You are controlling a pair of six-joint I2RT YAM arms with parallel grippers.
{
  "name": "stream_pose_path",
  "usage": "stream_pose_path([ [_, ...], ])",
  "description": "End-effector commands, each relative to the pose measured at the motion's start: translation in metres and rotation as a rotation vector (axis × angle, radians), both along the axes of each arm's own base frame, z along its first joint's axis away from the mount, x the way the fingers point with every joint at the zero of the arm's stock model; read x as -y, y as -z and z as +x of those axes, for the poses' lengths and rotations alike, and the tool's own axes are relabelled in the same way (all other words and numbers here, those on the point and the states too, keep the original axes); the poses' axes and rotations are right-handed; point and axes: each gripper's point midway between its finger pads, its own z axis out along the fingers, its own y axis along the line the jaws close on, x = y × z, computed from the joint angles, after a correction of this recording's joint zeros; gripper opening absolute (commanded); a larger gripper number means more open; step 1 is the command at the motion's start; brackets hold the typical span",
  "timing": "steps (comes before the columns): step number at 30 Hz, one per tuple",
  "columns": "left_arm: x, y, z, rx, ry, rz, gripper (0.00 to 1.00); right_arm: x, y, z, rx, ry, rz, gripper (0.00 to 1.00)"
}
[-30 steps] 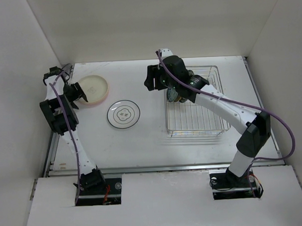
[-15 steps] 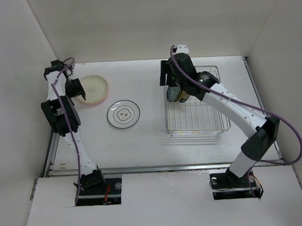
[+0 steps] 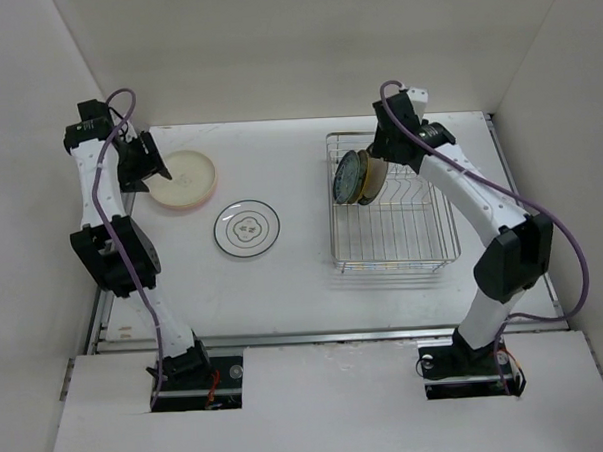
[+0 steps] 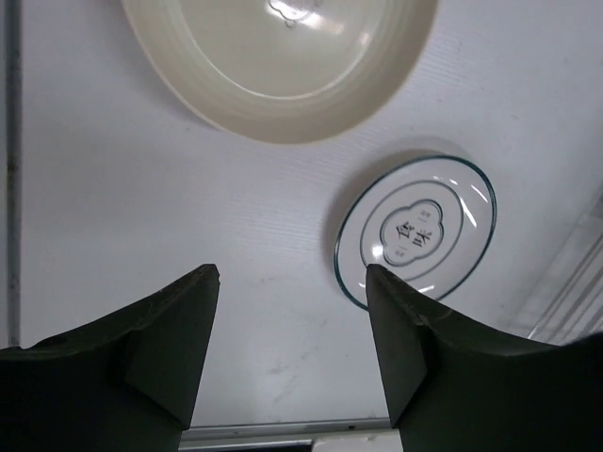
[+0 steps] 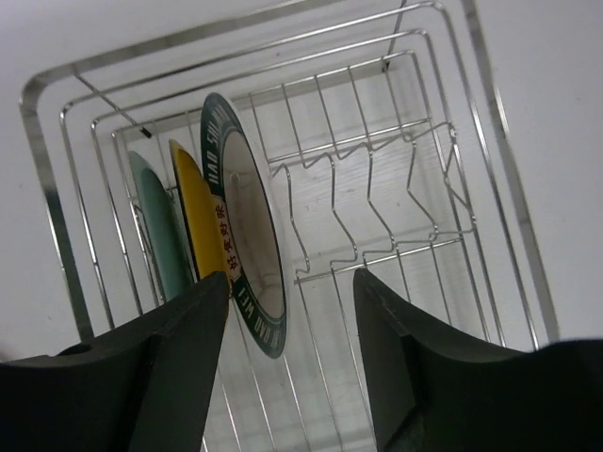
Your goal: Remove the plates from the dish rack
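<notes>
The silver wire dish rack (image 3: 392, 244) stands at the right. Three plates stand on edge at its back left: a teal one (image 5: 155, 226), an orange-yellow one (image 5: 191, 212) and a white one with a dark teal lettered rim (image 5: 247, 235); they also show in the top view (image 3: 356, 177). My right gripper (image 5: 292, 275) is open and empty above them, also seen in the top view (image 3: 381, 150). A cream plate (image 3: 184, 177) lies on a pink one at the left. A white plate with a thin teal rim (image 3: 247, 229) lies flat beside it. My left gripper (image 4: 292, 271) is open and empty above the table.
White walls close in the table at the back and on both sides. The metal strip of the table's left edge (image 4: 9, 169) runs beside my left gripper. The rack's right half (image 5: 415, 188) holds no plates.
My right arm has swung right, from left of the rack to above its back end, uncovering the standing plates. My left arm has risen and pulled back from the cream plate.
</notes>
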Motion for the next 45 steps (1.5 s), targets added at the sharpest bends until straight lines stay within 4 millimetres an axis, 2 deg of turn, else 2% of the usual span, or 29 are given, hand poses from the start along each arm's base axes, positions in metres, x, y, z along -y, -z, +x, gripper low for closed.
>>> stream_pose_path([
  [1,0.025,-0.026,-0.027,0.042,0.101,-0.064,0.61,-0.010,0.032,0.019,-0.047,-0.030,0.072,0.61],
  [3,0.032,-0.030,-0.040,0.048,0.139,-0.070,0.62,-0.022,0.044,0.028,-0.073,-0.063,0.098,0.56],
  [6,0.041,-0.032,-0.056,0.037,0.201,-0.065,0.62,-0.022,0.061,0.035,-0.105,-0.059,0.093,0.41],
  [8,0.044,-0.032,-0.064,0.033,0.222,-0.069,0.62,-0.022,0.061,0.035,-0.105,-0.059,0.093,0.33],
  [10,0.048,-0.034,-0.072,0.034,0.238,-0.075,0.63,-0.017,0.060,0.036,-0.098,-0.040,0.076,0.22],
  [11,0.050,-0.037,-0.075,0.040,0.252,-0.077,0.63,-0.015,0.061,0.034,-0.106,-0.032,0.065,0.09],
  [12,0.050,-0.033,-0.077,0.029,0.251,-0.082,0.63,-0.010,0.060,0.034,-0.098,-0.012,0.046,0.03],
  [13,0.051,-0.035,-0.080,0.033,0.251,-0.080,0.63,-0.005,0.046,0.031,-0.077,0.000,0.040,0.00],
  [15,0.054,-0.041,-0.081,0.051,0.256,-0.081,0.63,0.005,0.033,0.025,-0.063,0.022,0.004,0.00],
  [19,0.059,-0.052,-0.087,0.080,0.265,-0.091,0.63,0.036,-0.024,0.012,0.041,0.106,-0.106,0.00],
  [20,0.062,-0.053,-0.089,0.084,0.269,-0.100,0.63,0.042,-0.051,0.008,0.098,0.132,-0.101,0.00],
  [21,0.064,-0.053,-0.089,0.089,0.274,-0.111,0.64,0.049,-0.064,0.003,0.112,0.149,-0.123,0.00],
  [25,0.082,-0.062,-0.093,0.123,0.327,-0.180,0.73,0.051,-0.137,-0.021,0.279,0.183,-0.127,0.00],
  [27,0.095,-0.067,-0.096,0.141,0.395,-0.186,0.77,0.031,-0.161,-0.034,0.351,0.115,-0.074,0.00],
  [28,0.100,-0.071,-0.098,0.158,0.419,-0.189,0.79,0.017,-0.173,-0.032,0.404,0.066,-0.041,0.00],
  [29,0.108,-0.073,-0.098,0.173,0.448,-0.214,0.82,-0.015,-0.174,-0.033,0.411,-0.070,0.021,0.00],
  [30,0.117,-0.072,-0.100,0.172,0.483,-0.232,0.82,-0.031,-0.162,-0.031,0.394,-0.150,0.048,0.00],
  [31,0.123,-0.074,-0.100,0.179,0.500,-0.251,0.83,-0.055,-0.168,-0.029,0.435,-0.241,0.120,0.00],
  [32,0.132,-0.078,-0.101,0.193,0.524,-0.288,0.83,-0.075,-0.162,-0.028,0.428,-0.331,0.166,0.00],
  [33,0.137,-0.079,-0.102,0.202,0.547,-0.298,0.85,-0.110,-0.154,-0.036,0.404,-0.507,0.252,0.00],
  [34,0.145,-0.078,-0.104,0.194,0.570,-0.316,0.85,-0.130,-0.131,-0.035,0.355,-0.590,0.282,0.00],
  [35,0.148,-0.078,-0.105,0.193,0.579,-0.317,0.85,-0.148,-0.129,-0.035,0.359,-0.652,0.349,0.00],
  [36,0.152,-0.079,-0.104,0.204,0.593,-0.323,0.85,-0.177,-0.120,-0.049,0.316,-0.791,0.410,0.00],
  [39,0.159,-0.078,-0.102,0.215,0.594,-0.329,0.86,-0.221,-0.098,-0.056,0.251,-0.923,0.506,0.00],
  [41,0.160,-0.072,-0.098,0.219,0.597,-0.291,0.86,-0.252,-0.088,-0.081,0.208,-1.074,0.585,0.00],
  [42,0.162,-0.070,-0.099,0.218,0.605,-0.269,0.86,-0.262,-0.096,-0.082,0.247,-1.117,0.636,0.00],
  [43,0.158,-0.067,-0.097,0.209,0.593,-0.240,0.86,-0.274,-0.100,-0.099,0.241,-1.204,0.691,0.00],
  [44,0.161,-0.063,-0.098,0.201,0.603,-0.234,0.86,-0.282,-0.093,-0.106,0.224,-1.239,0.723,0.00],
  [45,0.163,-0.058,-0.100,0.184,0.608,-0.231,0.86,-0.288,-0.099,-0.106,0.247,-1.264,0.757,0.00],
])
